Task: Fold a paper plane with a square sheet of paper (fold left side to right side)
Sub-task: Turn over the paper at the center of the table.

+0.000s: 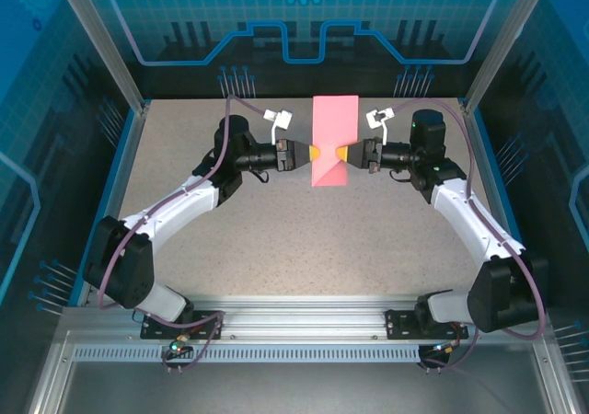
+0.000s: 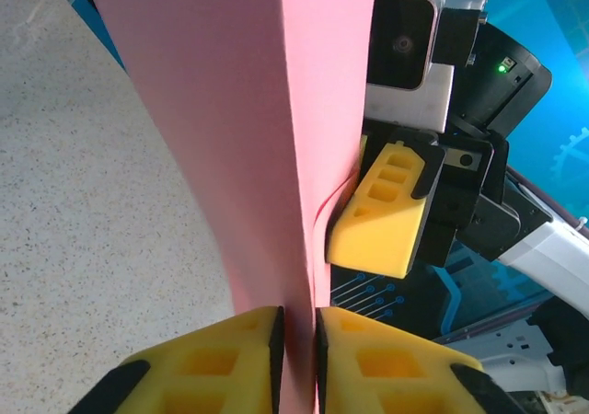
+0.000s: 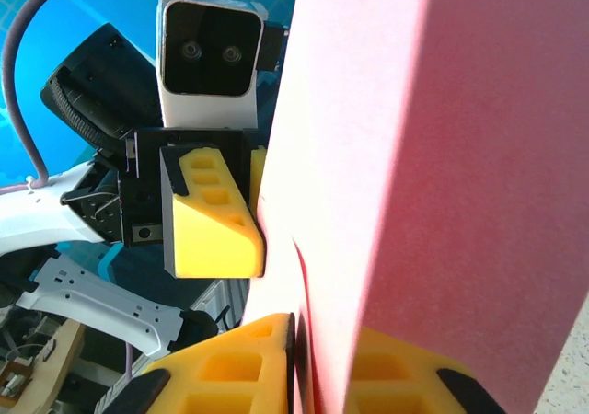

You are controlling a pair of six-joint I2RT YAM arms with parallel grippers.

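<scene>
The square sheet of paper (image 1: 331, 138) is salmon pink and shows as a narrow folded rectangle, held up off the table at the middle back. My left gripper (image 1: 317, 153) grips its left edge, its yellow fingers pressed on both sides of the sheet (image 2: 239, 110) in the left wrist view (image 2: 299, 340). My right gripper (image 1: 342, 154) faces it from the right, with the paper's (image 3: 414, 156) edge between its fingers (image 3: 322, 350). Each wrist view also shows the other gripper's yellow finger (image 2: 382, 212) (image 3: 212, 221) against the paper.
The speckled beige table (image 1: 304, 239) lies below and in front of the paper. Blue panelled walls and an aluminium frame (image 1: 129, 74) enclose the sides and back. Both arm bases sit on the rail (image 1: 304, 317) at the near edge.
</scene>
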